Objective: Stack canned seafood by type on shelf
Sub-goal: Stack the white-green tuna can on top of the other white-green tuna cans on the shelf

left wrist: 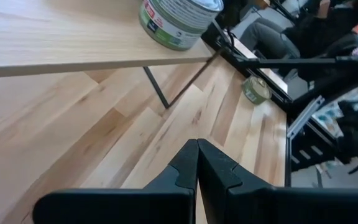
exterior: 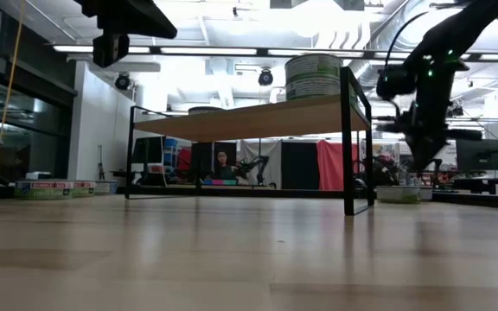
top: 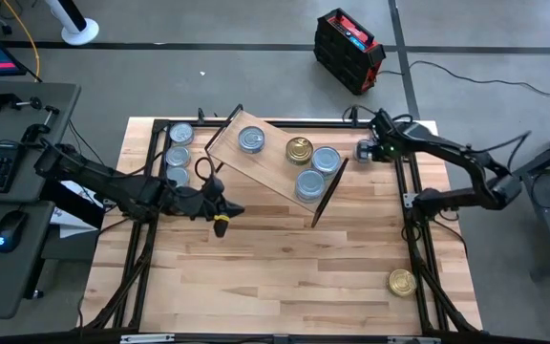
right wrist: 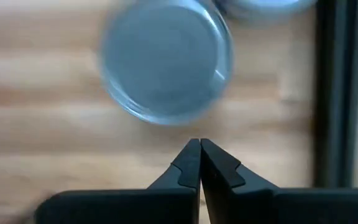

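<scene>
Both dark claws stood pressed shut, empty.
Left gripper (top: 222, 227) hovered over the plank table (top: 285, 287) just in front of the light-wood shelf on black legs (top: 270, 164); right gripper (right wrist: 199, 155) hung above a blurred silver-blue tin (right wrist: 165, 62) near the shelf's right end. More than four round tins sat on the shelf, one gold-topped (top: 300, 150); another gold tin (top: 402, 282) lay well apart.

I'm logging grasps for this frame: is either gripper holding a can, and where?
Nothing is held: left gripper and right gripper are both shut on nothing.
</scene>
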You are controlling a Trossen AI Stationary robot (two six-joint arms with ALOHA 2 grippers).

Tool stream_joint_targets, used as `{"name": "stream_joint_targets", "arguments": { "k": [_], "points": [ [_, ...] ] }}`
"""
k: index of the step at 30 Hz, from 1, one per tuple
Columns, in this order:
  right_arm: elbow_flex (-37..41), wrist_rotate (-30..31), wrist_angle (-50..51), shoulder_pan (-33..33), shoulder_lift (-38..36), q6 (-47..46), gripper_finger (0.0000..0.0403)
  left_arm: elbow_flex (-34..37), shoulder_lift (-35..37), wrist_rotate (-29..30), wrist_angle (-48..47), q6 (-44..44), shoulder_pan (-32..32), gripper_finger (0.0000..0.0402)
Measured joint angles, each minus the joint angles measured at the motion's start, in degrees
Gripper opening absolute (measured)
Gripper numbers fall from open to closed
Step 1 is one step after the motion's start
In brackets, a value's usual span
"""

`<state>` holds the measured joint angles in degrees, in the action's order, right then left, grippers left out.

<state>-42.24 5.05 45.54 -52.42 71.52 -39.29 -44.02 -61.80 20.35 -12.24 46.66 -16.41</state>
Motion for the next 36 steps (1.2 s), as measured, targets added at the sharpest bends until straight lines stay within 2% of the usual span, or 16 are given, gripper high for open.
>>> {"name": "stream_joint_targets", "arguments": {
  "k": [4,9,16,22,25,31,36],
  "points": [
    [-0.02,-0.35,-6.87,-1.37,-2.47,-5.63,0.0000,-0.01,0.00,-0.15,0.01,-2.00,-0.52,0.0000],
    [-0.02,1.96,-8.41,-1.64,0.49,-8.93,0.0000,0.01,0.00,-0.17,0.03,-1.73,-0.62,0.0000],
    [-0.02,1.76,-13.69,-0.71,7.34,-9.13,0.0000,-0.01,0.00,0.16,0.05,1.28,-0.60,0.0000],
    [-0.32,0.53,-14.36,0.32,11.17,-5.82,0.0000,-0.01,0.00,0.25,0.07,1.75,-0.58,0.0000],
    [-0.39,0.51,-11.97,0.46,11.17,-3.13,0.0000,-0.01,0.00,0.25,0.05,1.88,-0.58,0.0000],
    [-0.16,4.96,-0.05,0.27,8.54,2.47,0.0000,0.00,0.00,0.26,0.05,2.27,-0.58,0.0000],
    [0.11,6.07,7.96,1.01,6.59,4.76,0.0000,-0.01,0.00,0.26,0.03,1.43,-0.58,0.0000]
  ]
}}
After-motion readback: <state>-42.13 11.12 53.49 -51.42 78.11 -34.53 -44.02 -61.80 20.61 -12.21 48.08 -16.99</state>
